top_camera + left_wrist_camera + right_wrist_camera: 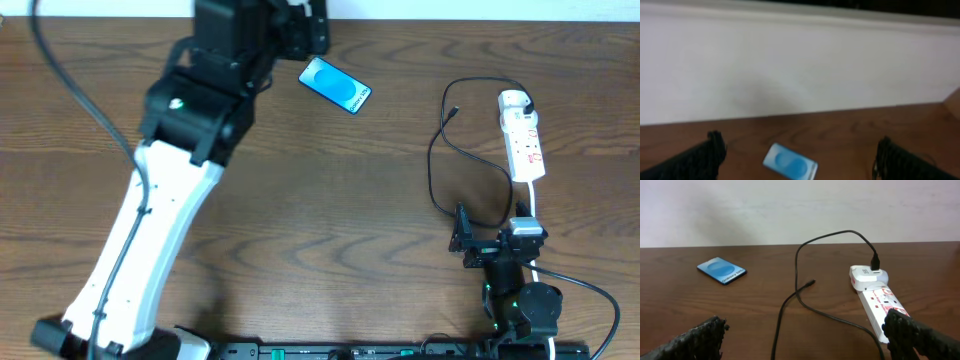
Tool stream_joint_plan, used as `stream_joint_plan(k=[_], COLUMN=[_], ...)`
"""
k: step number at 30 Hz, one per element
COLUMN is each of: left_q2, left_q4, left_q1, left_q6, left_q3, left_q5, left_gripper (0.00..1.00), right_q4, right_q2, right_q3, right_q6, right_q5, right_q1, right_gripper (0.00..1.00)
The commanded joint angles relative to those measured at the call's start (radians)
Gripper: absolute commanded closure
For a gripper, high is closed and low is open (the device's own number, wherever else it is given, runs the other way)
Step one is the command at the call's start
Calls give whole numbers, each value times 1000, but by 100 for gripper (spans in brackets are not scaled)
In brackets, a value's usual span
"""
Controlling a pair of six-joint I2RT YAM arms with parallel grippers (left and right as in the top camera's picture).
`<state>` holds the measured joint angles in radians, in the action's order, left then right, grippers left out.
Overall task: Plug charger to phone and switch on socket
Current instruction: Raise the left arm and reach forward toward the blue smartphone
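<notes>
The phone point(335, 86) lies flat at the table's far middle, blue screen up; it also shows in the left wrist view point(790, 162) and the right wrist view point(721, 270). My left gripper point(310, 35) point(800, 142) is open and empty, high above and behind the phone. The charger cable point(436, 160) point(797, 270) loops on the table, its plug point(875, 262) seated in the far end of the socket strip point(524, 140) point(880, 297). Its connector tip point(455, 110) point(811, 283) lies free. My right gripper point(495, 238) point(805, 322) is open and empty, near the strip's front end.
A pale wall point(800, 65) runs along the table's far edge, close behind the phone. The strip's thick white cord point(535, 215) runs toward the right arm's base. The left arm's white link point(150, 230) stretches over the table's left half.
</notes>
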<state>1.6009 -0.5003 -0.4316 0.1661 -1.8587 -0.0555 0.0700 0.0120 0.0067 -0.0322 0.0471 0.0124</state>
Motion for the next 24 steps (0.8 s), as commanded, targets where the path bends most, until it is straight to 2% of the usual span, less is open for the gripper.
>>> stream_joint_plan(k=[1,6,13,20,24], left_q2=[36,101,230,311,348], left_q4=[40,100,95,95,87], left_q1=[-19,-19,-19,-19,-19], left_q6=[-15,-5,19,37,37], left_q3=[-18,-31,-141,-165,-163], left_q5=[-9,-9,-7,-3,63], left_gripper=[2,2,2,2,2], right_q4=[5,5,5,5,5], right_q2=[-5,-5,-5,-5,-5], right_q3=[-1,-1,-1,-1,-1], right_q6=[15,15,15,15,15], right_q5=[-11,-11,-11,-11,-11], right_q1=[-5,-5,-5,-5,-5], right_gripper=[1,1,1,1,1])
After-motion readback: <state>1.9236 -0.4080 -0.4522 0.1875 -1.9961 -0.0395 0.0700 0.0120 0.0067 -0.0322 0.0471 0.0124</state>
